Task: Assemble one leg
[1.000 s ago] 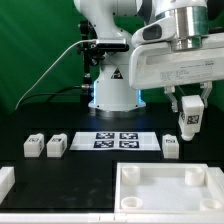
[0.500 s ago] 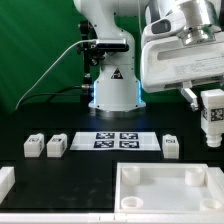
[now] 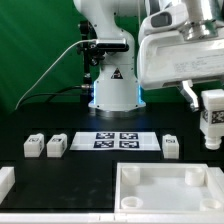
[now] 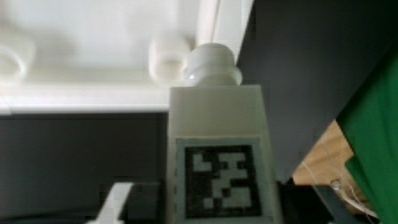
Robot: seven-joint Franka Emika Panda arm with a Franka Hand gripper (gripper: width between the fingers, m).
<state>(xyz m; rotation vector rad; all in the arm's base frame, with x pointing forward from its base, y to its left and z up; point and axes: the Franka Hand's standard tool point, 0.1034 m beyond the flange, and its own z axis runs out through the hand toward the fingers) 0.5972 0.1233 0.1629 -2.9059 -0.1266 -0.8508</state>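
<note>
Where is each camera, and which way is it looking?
Exterior view: off the arm, facing the robot's base across the table; shows the arm and gripper.
Wrist view: on the wrist, looking along the held leg toward the tray-like part; the gripper's fingers show at the bottom.
Both show the leg and the tray-like part.

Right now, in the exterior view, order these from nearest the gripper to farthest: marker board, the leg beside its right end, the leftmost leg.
1. Right-end leg: exterior view's right, nearest the gripper, which holds another leg.
2. Marker board: table's middle.
3. Leftmost leg: exterior view's left.
</note>
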